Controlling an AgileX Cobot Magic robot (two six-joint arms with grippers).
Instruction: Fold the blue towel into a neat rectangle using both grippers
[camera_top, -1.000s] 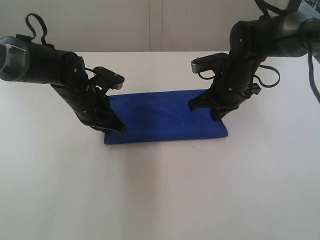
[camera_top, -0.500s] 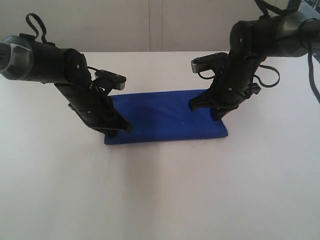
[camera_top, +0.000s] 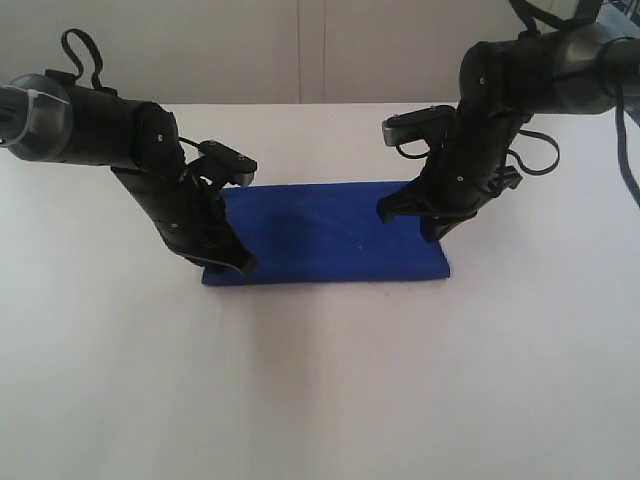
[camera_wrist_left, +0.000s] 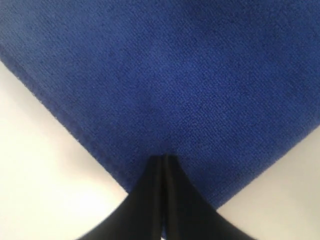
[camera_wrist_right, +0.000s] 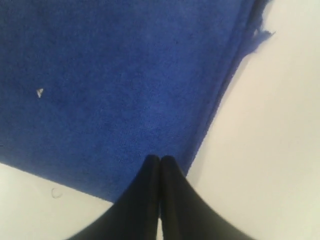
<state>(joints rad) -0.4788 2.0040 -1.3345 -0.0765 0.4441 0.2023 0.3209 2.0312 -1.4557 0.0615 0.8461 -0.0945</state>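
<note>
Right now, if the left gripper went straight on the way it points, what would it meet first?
The blue towel: the shut left gripper points down onto a corner of it, possibly touching; depth is unclear.

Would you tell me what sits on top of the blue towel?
Shut black left claw rests its tips on the deep royal-blue folded cloth towel near one corner, and shut black right claw hovers just above it near another; a tiny white speck lies there. The cloth beneath the tips is covered.

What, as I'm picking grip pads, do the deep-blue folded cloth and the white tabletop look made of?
Deep-blue folded cloth: soft matte textile, likely microfibre or cotton; fine ribbed weave, frayed corner thread. White tabletop: smooth, hard-looking, perhaps laminate; no grain shows.
</note>
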